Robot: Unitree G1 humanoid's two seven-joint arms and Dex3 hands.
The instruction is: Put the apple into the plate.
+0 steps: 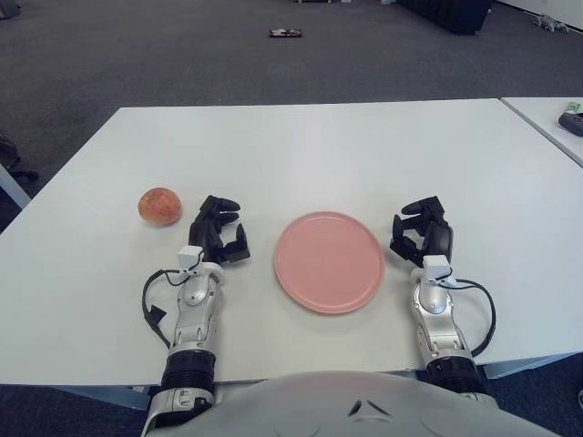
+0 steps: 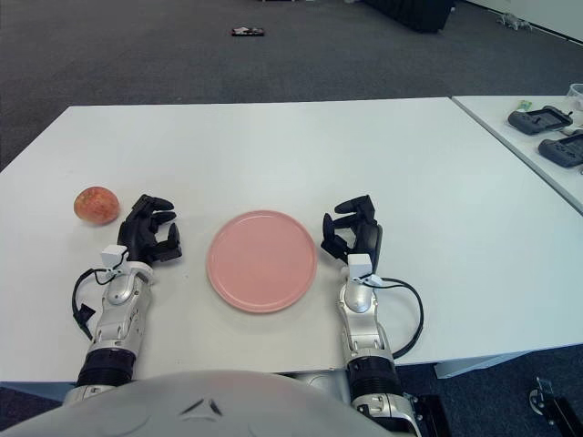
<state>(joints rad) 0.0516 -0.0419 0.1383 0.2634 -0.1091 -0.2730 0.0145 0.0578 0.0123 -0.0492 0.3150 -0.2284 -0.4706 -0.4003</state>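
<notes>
A red-orange apple [image 1: 159, 206] lies on the white table [image 1: 310, 146] at the left. A pink plate [image 1: 329, 262] sits empty in the middle near the front edge. My left hand [image 1: 219, 230] rests on the table just right of the apple and left of the plate, fingers relaxed and holding nothing, a small gap from the apple. My right hand [image 1: 422, 233] rests just right of the plate, fingers loosely curled and empty.
A second white table [image 2: 528, 137] stands at the right with dark devices [image 2: 539, 119] on it. Grey carpet lies beyond the table, with a small dark object [image 1: 285, 34] on the floor far back.
</notes>
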